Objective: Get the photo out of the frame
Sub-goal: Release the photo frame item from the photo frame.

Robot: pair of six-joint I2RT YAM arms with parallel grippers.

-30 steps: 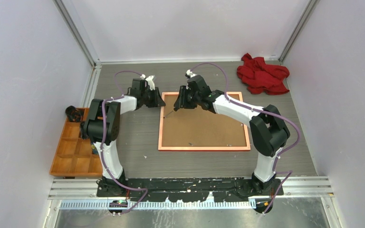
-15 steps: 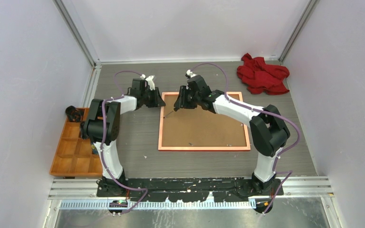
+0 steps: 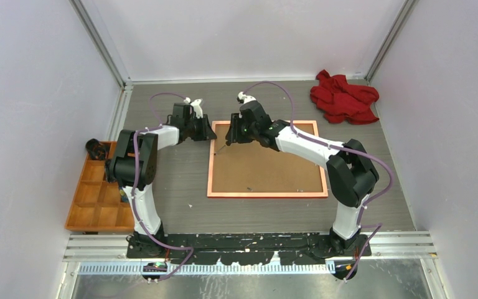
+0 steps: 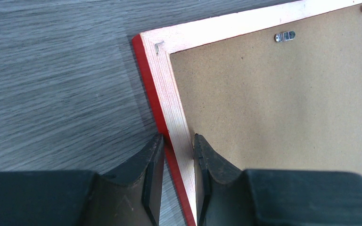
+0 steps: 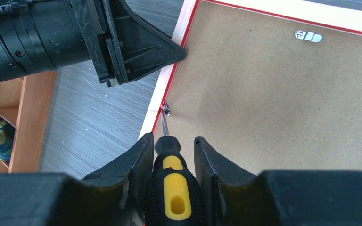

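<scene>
- While left gripper (image 4: 176, 141) clamps the thin red rectangular frame (image 4: 175, 99), right gripper (image 5: 172, 139), clutching a yellow-and-black-handled screwdriver (image 5: 172, 188), has edged toward the table's left edge.
- Blade reaches small metal tab (image 5: 166, 110): unclipping likely next.

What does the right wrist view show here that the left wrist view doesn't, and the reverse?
Only the right wrist view: the right gripper holding a yellow-handled screwdriver, tip at a metal clip, plus the wooden tray. Only the left wrist view: a corner staple. Both: the left gripper closed on a rail of the frame, the frame's rim and the brown backing board.
</scene>
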